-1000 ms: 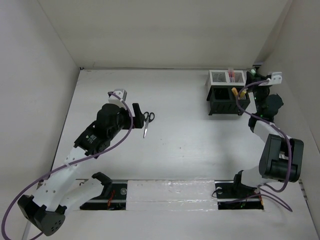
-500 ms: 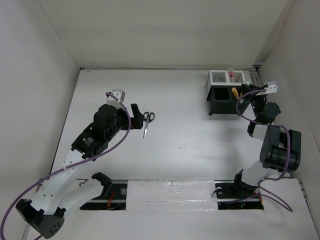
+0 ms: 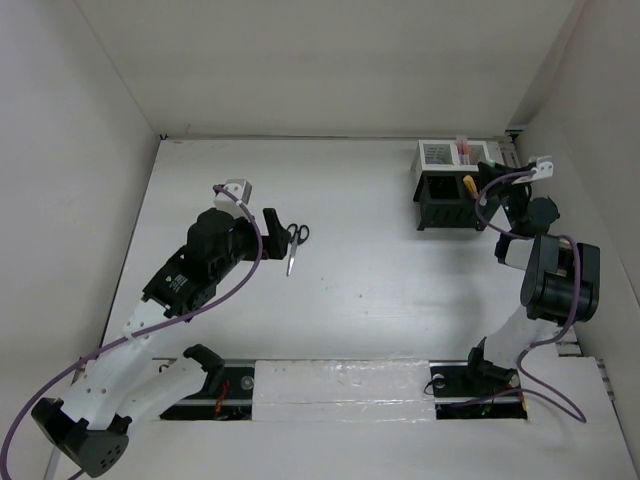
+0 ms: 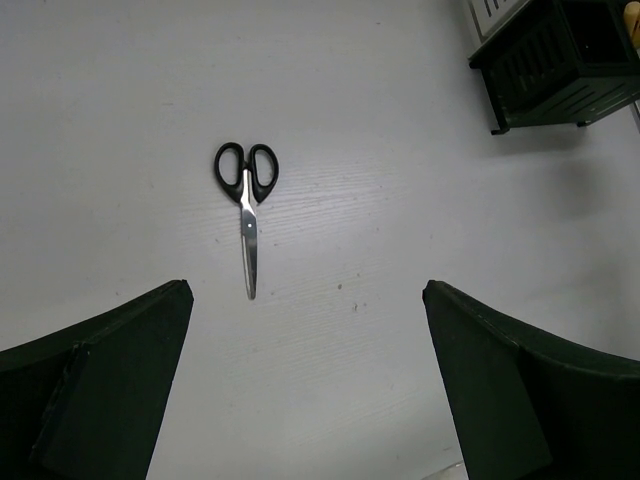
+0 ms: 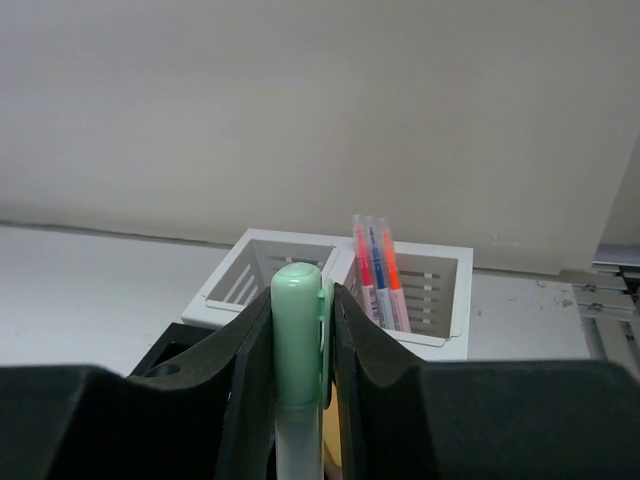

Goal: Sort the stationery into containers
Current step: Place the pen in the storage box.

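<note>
Top view: the scissors (image 3: 293, 245) lie flat on the counter (image 3: 380, 270), handles toward 12 o'clock and blades toward 6 o'clock, just beside the left arm's head at its 3 o'clock. The black mesh organiser (image 3: 450, 203) stands at the counter's 2 o'clock corner, with the white mesh box (image 3: 438, 153) touching its 12 o'clock side. An orange-tipped item (image 3: 468, 184) stands in the organiser, and the right arm reaches in at the organiser's 3 o'clock side. What that arm carries is hard to make out from here. Left wrist view: the left pincer (image 4: 305, 290) is spread wide with nothing between its fingers. The scissors sit on bare counter beyond the fingertips toward 11 o'clock, apart from both. Right wrist view: the right pincer (image 5: 300, 295) is clamped on a pale green highlighter (image 5: 297, 345), held upright with its rounded cap at 12 o'clock. Beyond it, the white box shows two compartments. The one at 1 o'clock holds three thin pens (image 5: 378, 270) leaning together, their barrels too blurred for any lettering to be read.
</note>
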`<move>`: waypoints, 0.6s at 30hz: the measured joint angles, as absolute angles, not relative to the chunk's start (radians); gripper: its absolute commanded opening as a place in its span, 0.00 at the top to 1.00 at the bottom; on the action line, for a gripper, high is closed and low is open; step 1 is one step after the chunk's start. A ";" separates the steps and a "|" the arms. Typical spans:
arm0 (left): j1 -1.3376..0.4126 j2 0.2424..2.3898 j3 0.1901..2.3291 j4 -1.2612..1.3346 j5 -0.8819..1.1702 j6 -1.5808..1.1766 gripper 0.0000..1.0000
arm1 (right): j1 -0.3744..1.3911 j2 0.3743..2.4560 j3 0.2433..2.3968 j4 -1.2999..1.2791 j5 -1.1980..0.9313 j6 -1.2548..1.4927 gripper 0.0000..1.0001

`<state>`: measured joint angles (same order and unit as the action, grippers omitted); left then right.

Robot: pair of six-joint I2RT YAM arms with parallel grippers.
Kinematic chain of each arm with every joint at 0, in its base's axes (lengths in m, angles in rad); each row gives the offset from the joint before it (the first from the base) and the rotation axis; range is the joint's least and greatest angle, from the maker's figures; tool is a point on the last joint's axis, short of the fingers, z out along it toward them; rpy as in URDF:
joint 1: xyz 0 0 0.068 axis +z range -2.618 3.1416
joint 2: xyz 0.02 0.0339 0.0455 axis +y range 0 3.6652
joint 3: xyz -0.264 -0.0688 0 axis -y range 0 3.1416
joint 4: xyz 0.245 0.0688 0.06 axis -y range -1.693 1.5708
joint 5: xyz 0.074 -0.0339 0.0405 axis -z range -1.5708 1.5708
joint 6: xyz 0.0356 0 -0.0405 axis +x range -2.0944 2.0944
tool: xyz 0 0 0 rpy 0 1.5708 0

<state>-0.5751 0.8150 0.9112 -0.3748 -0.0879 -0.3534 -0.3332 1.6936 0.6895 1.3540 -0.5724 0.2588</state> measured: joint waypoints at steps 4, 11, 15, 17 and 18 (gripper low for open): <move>-0.575 0.816 0.911 -0.375 -0.086 -0.353 0.00 | -0.334 1.754 0.745 1.351 -0.594 0.313 1.00; -0.575 0.825 0.911 -0.375 -0.082 -0.354 0.00 | -0.344 1.845 0.823 1.333 -0.628 0.397 1.00; -0.575 0.836 0.911 -0.374 -0.079 -0.353 0.00 | -0.347 1.845 0.826 1.331 -0.640 0.419 1.00; -0.575 0.838 0.911 -0.375 -0.079 -0.353 0.00 | -0.348 1.845 0.826 1.331 -0.647 0.429 1.00; -0.575 0.838 0.911 -0.374 -0.079 -0.353 0.00 | -0.349 1.845 0.826 1.331 -0.652 0.436 1.00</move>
<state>-0.5751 0.8375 0.9112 -0.3744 -0.0788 -0.3534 -0.3489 1.8450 0.8261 1.3308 -0.6518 0.4362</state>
